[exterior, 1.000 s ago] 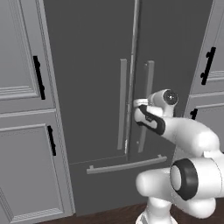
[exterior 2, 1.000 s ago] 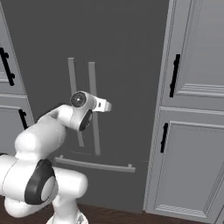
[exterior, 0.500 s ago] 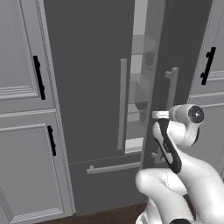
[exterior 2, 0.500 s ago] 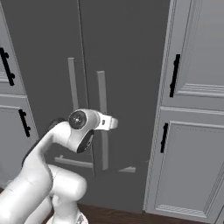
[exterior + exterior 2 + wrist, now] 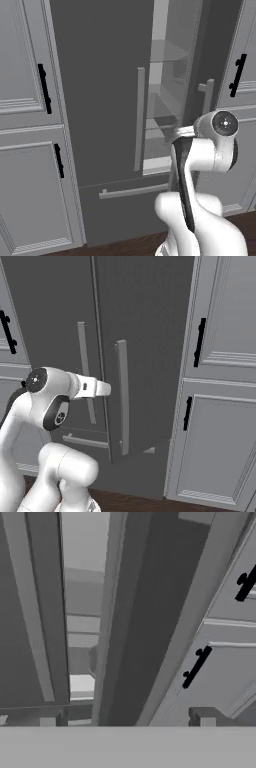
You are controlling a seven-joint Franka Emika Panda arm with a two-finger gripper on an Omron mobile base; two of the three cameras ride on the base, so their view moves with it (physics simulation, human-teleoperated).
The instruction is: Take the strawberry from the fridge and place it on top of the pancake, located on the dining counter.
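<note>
One fridge door now stands further ajar, shelves showing.

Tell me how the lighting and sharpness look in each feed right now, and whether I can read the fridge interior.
Left base view: flat, even light, no glare; the fridge interior shows pale shelves through the gap, contents unreadable. Right base view: dim and even, the door's handle crisp. Hand view: soft and blurry, door edge close up, finger tips barely distinct.

Flat, dim, even rendered light; soft, slightly blurry pictures.
</note>
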